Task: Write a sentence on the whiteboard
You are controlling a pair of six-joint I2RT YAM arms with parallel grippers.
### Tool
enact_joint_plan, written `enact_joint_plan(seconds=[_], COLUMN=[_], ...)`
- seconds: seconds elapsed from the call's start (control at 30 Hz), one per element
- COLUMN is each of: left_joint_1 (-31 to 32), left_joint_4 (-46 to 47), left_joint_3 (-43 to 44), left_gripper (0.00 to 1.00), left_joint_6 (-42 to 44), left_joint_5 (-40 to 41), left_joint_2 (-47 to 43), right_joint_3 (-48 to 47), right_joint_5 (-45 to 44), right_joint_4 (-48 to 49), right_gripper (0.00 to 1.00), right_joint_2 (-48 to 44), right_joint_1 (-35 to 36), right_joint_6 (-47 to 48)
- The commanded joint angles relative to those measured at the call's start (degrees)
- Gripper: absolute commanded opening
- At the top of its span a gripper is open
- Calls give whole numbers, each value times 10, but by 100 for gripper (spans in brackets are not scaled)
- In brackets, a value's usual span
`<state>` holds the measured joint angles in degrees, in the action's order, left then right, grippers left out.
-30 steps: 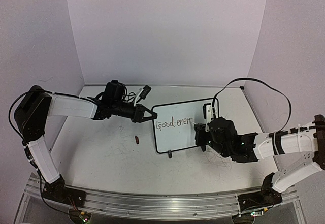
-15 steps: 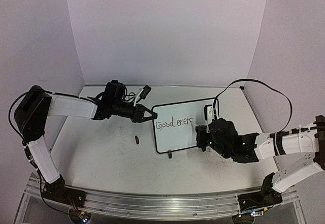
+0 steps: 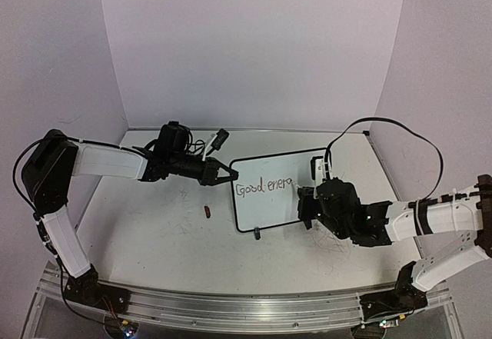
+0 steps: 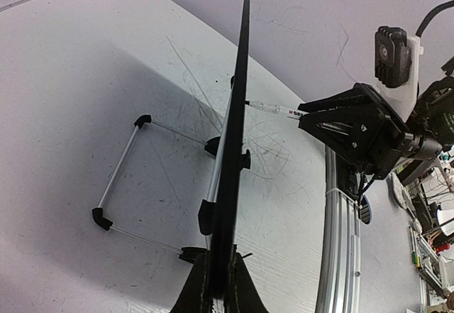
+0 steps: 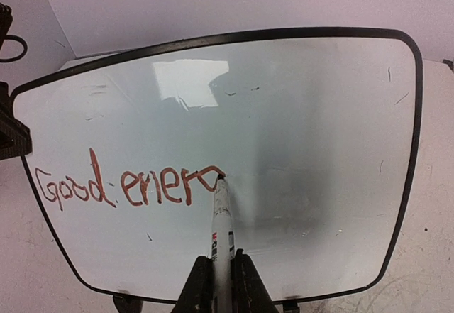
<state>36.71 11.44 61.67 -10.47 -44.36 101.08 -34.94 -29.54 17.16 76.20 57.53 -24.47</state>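
The whiteboard [image 3: 269, 204] stands tilted mid-table; it fills the right wrist view [image 5: 305, 114] and shows edge-on in the left wrist view [image 4: 237, 114]. My left gripper [image 3: 230, 174] is shut on its left edge, also seen in the left wrist view [image 4: 220, 293]. My right gripper [image 3: 305, 201], in its own view [image 5: 222, 279], is shut on a white marker [image 5: 223, 221] whose tip touches the board. The sentence [image 5: 128, 185] reads "Good ener" plus a started letter, in red-brown ink; it also shows from above [image 3: 264, 187].
A small red cap [image 3: 207, 212] lies on the table left of the board. The board's wire stand [image 4: 120, 171] extends behind it. A metal rail [image 3: 246, 308] runs along the near edge. Walls close in at the back and sides.
The marker tip has moved slightly right and a new stroke has appeared after "ener". The left gripper and the board have not moved.
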Motion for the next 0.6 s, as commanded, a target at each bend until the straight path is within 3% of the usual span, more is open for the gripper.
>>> enact_joint_plan(seconds=[0.0, 0.57], left_joint_1=[3, 3], left_joint_4=[-29, -29], left_joint_3=[-5, -4], left_gripper=[0, 0], left_joint_6=[16, 15], left_joint_5=[30, 29], left_joint_2=[-15, -14], right_joint_3=[-17, 18], right_joint_5=[-22, 15], right_joint_4=[23, -13], right_gripper=[0, 0], right_joint_2=[5, -13], right_joint_1=[-3, -2], right_joint_6=[10, -27])
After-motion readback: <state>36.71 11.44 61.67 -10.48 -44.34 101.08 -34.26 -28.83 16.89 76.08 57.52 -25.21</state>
